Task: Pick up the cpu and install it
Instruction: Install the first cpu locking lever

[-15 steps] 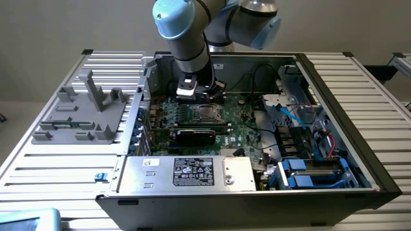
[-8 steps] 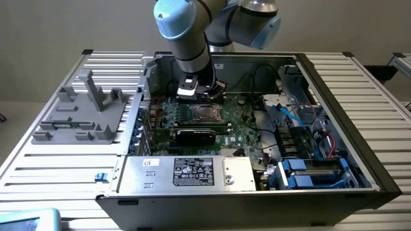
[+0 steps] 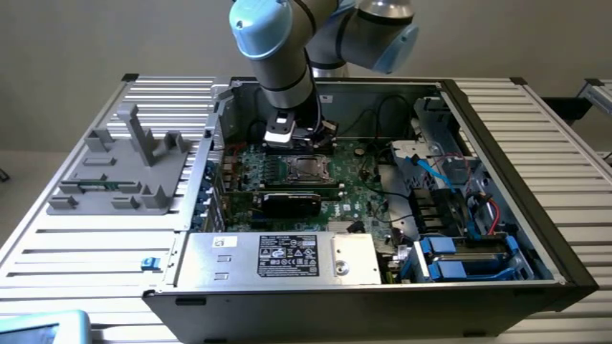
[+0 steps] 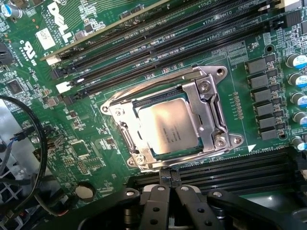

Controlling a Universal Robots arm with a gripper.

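Note:
The cpu (image 4: 167,127), a shiny silver-beige square chip, lies flat inside the metal-framed socket (image 4: 211,112) on the green motherboard (image 4: 86,120). In the exterior view the cpu (image 3: 306,167) sits mid-board inside the open computer case. My gripper (image 3: 294,145) hangs just beyond the socket's far edge, close above the board. From the wrist, the gripper (image 4: 168,175) has its two black fingers pressed together with nothing between them, their tips at the socket frame's edge beside the chip.
Black memory slots (image 4: 158,43) run on both sides of the socket. A black card (image 3: 292,203) stands in front of the socket, cables (image 3: 383,115) and drive bays (image 3: 459,251) lie on the exterior view's right. A grey fixture (image 3: 125,172) rests outside the case.

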